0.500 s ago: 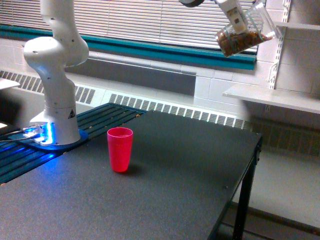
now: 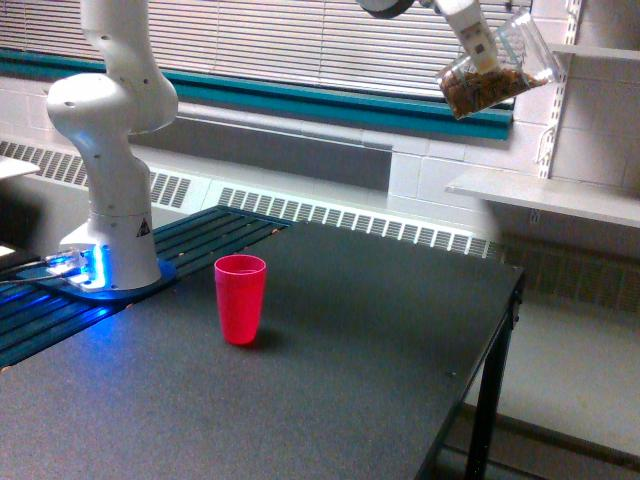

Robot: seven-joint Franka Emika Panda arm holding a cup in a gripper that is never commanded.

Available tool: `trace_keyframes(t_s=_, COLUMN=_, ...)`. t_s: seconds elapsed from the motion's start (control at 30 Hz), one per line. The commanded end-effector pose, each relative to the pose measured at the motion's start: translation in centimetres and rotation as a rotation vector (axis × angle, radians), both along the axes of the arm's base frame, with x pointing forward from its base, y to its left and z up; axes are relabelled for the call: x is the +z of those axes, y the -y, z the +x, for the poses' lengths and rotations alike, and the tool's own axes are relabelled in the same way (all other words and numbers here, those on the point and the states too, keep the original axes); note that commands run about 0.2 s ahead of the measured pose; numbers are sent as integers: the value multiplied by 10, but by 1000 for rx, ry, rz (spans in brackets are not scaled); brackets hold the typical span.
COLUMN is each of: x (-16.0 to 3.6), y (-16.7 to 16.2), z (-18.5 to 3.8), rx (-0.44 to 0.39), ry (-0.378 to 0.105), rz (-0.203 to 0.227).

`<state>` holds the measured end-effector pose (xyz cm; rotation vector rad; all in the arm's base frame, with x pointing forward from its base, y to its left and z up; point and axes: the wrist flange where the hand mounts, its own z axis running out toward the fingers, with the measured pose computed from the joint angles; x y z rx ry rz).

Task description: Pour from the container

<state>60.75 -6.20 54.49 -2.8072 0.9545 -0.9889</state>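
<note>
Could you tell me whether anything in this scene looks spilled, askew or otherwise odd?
Nothing is spilled: the black table looks clean and the red cup stands upright. The one oddity is the clear container, held tilted in the gripper high at the exterior view's upper right, far from the cup, so it is not lined up for pouring.

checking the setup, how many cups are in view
2: a red cup standing upright on the black table, and a clear container of brown bits held tilted in the gripper at upper right.

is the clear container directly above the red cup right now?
No. The clear container is held tilted high near the exterior view's upper right, while the red cup stands on the table far toward the left.
</note>
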Motion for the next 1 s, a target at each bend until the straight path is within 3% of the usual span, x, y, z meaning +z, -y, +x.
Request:
trace_keyframes(t_s=0.03, x=6, y=8, z=-10, rx=46, ry=-4, rz=-38)
trace_keyframes(t_s=0.33, x=7, y=19, z=-35, rx=72, ry=-54, rz=-90)
trace_keyframes(t_s=1.0, x=-10, y=34, z=-110, rx=97, ry=-119, rz=-99)
